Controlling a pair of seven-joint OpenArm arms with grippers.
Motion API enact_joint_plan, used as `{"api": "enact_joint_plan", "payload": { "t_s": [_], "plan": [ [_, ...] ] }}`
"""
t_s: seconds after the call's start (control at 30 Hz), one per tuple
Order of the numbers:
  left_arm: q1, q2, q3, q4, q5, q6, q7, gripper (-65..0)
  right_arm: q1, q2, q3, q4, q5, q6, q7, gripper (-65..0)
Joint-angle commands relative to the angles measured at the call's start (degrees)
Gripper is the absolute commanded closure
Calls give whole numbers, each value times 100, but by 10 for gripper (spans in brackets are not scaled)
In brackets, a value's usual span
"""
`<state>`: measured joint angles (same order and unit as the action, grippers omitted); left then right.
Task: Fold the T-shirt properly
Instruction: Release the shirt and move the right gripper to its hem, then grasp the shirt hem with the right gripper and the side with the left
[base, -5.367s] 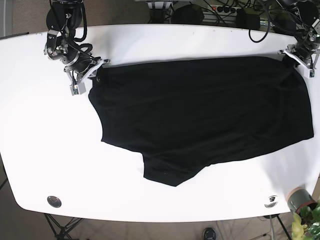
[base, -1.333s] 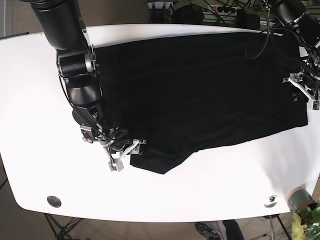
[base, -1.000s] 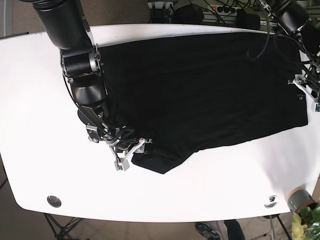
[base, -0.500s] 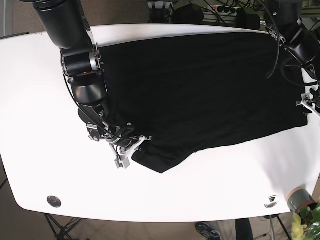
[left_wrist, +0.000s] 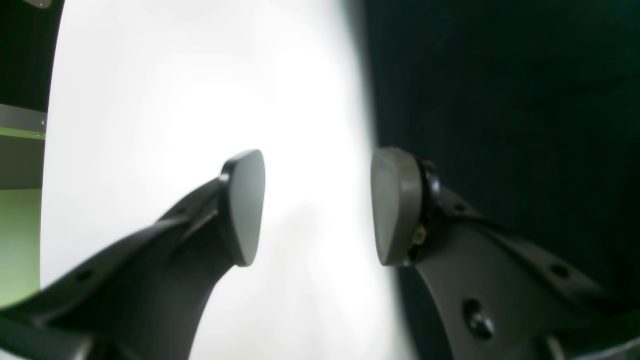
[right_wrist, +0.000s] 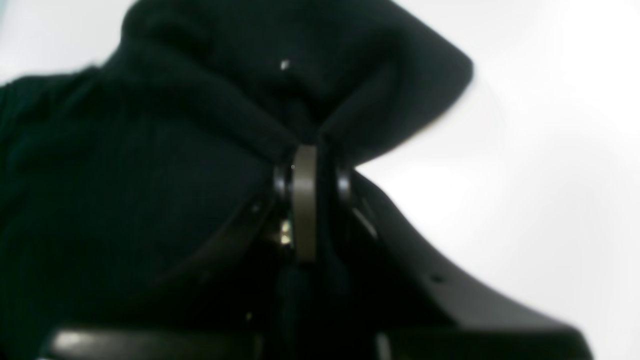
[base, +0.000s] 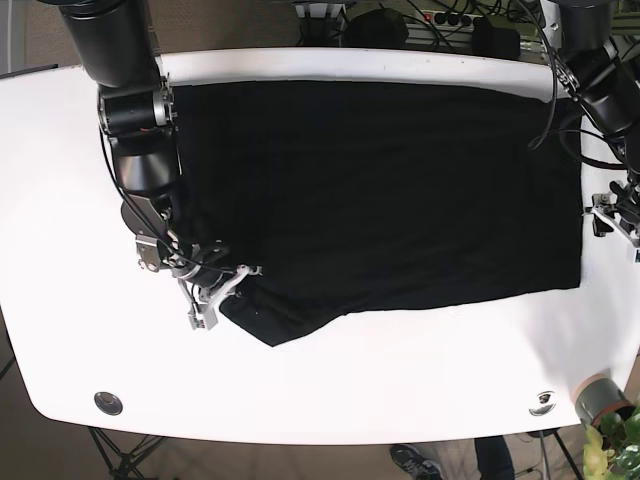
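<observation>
Since half a second ago the T-shirt (base: 380, 195) has been dragged toward the base view's left, its right edge now clear of the table's right rim, and the right hand (base: 215, 297) has slid left with the cloth.

Nearest the camera, the white table (base: 420, 380) shows a smooth, slightly glossy top with a rounded front edge, a round metal fitting (base: 108, 403) set in it near the front left and another (base: 543, 401) near the front right. A grey pot (base: 598, 397) with green leaves stands just off the front right corner.

The right hand is clamped on the shirt's lower left corner; in the right wrist view the pads (right_wrist: 305, 200) are pressed together with bunched black fabric (right_wrist: 210, 125) rising between them. The left hand (left_wrist: 315, 205) hangs apart at the shirt's right edge, holding nothing, one pad over bare table and the other over cloth.

The shirt is matte black, lying mostly flat across the table's middle and back, its lower hem slanting and pointed. Behind the table, cables and dark equipment lie on the floor.
</observation>
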<state>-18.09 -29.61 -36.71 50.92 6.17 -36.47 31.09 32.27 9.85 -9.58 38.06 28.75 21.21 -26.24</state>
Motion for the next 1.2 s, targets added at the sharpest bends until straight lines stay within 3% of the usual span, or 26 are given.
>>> {"api": "enact_joint_plan", "payload": {
  "t_s": [0.0,0.17,0.27,0.37,0.5,0.67,0.87,1.03,1.17],
  "plan": [
    [-130,-147,-26,64,-68,29,-116,-319,65,154,13,356,13,37,-62,-21],
    [-341,46,-8,56,-68,29,-283,-339,-207,277,22,778,13,37,-211,-21],
    [-552,161,9,-120,-59,82,-353,-439,-287,286,84,875,13,37,-246,-21],
    [-851,222,53,-384,-59,478,-362,-493,-295,277,198,866,13,63,-246,-21],
    [-1202,240,185,-771,-103,671,-494,-493,-304,277,242,857,13,81,-246,-21],
    [-1545,275,238,-1536,-341,706,-1109,-494,-304,277,242,857,13,90,-246,-21],
    [-2081,266,941,-2643,-384,741,-1672,-494,-304,286,242,857,13,99,-246,-21],
    [-2196,266,1012,-3144,-358,1339,-2147,-497,-366,294,242,866,13,99,-220,-21],
    [-2178,257,1012,-3188,-349,1418,-2164,-497,-383,312,242,866,13,99,-220,-21]
  ]
}}
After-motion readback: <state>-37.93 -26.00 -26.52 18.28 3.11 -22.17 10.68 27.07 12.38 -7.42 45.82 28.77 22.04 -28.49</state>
